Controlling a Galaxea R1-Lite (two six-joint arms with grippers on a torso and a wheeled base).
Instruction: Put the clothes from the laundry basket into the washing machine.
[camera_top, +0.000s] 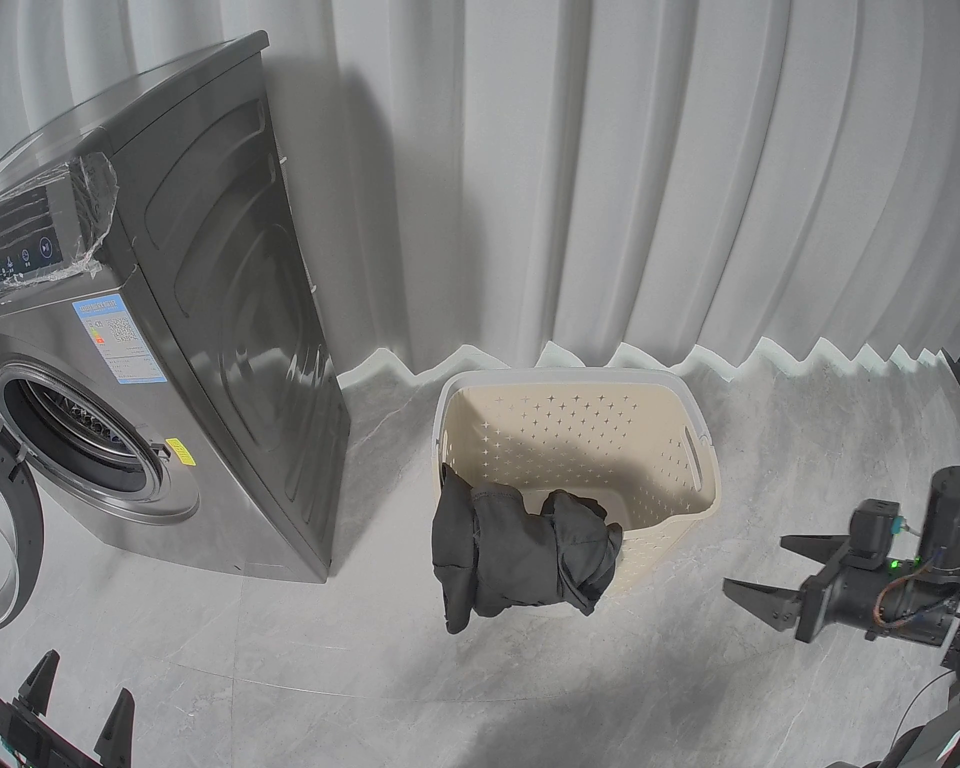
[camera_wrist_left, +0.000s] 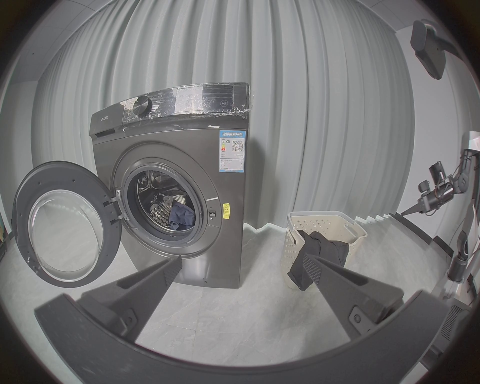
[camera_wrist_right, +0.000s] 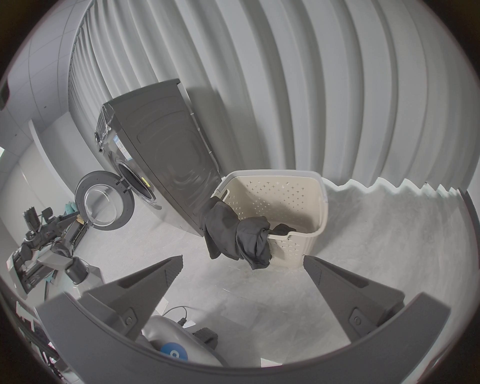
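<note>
Garment (camera_top: 520, 560), dark, draped over near rim of basket (camera_top: 690, 400), sleeve hanging outside. Right hand (camera_top: 757, 567) spread, empty, nearer; garment lies to its left, fingers pointing that way. Left hand (camera_top: 87, 678) spread, empty, on washer (camera_top: 230, 330) side.

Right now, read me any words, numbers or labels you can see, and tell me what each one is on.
No text is sharp enough to quote.
Blue and white label on the washing machine front: print too small.
Yellow sticker beside the door opening: too small.
Control panel under plastic film: icons blurred.
Logo at the machine's top corner: blurred.
Laundry basket: no print.
</note>
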